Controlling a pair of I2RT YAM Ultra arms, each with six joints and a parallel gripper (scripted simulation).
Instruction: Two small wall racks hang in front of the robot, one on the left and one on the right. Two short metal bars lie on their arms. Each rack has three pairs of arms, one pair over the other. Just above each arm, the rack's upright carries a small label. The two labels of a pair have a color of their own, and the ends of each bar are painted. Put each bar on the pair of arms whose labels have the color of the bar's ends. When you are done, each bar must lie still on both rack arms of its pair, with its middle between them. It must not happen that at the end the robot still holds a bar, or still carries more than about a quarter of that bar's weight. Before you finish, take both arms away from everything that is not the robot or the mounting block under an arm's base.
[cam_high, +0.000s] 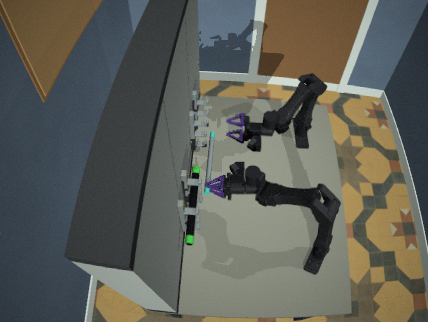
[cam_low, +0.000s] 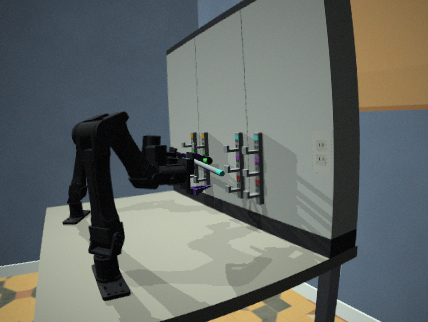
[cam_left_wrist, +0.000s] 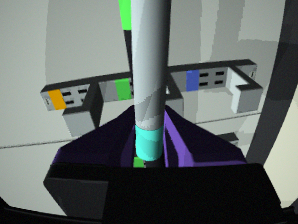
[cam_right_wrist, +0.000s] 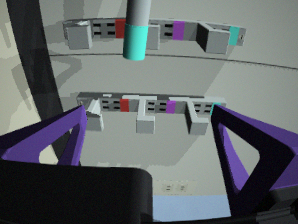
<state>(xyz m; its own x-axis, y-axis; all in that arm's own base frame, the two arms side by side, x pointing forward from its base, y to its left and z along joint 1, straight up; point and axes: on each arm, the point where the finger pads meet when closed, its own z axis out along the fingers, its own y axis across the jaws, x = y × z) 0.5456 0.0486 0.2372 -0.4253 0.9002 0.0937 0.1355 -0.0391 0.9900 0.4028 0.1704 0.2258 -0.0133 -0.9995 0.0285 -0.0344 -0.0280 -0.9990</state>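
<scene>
Top view: the left pincer (cam_high: 207, 186) (cam_left_wrist: 149, 112) is closed around 1 end of the gray bar with cyan ends (cam_high: 210, 160) (cam_low: 210, 167) (cam_left_wrist: 150, 60) (cam_right_wrist: 137, 25). That bar is held in front of the racks, above the counter (cam_high: 270, 235) (cam_low: 150, 225), with its other end reaching toward the right rack (cam_high: 192, 125) (cam_low: 261, 190) (cam_right_wrist: 190, 30). It lies on 0 rack arms.

The right pincer (cam_high: 227, 127) (cam_low: 207, 173) (cam_right_wrist: 148, 112) stands wide open with nothing between its fingers, well apart from the right rack.

The black bar with green ends (cam_high: 193, 200) (cam_low: 206, 160) (cam_left_wrist: 128, 45) lies across 2 arms of the left rack (cam_high: 184, 176) (cam_low: 206, 145) (cam_left_wrist: 215, 67), whose labels run orange, green, blue from top to bottom. On the right rack, the 3 label colors run cyan, purple, red downward; its 3 pairs of arms carry 0 bars.
</scene>
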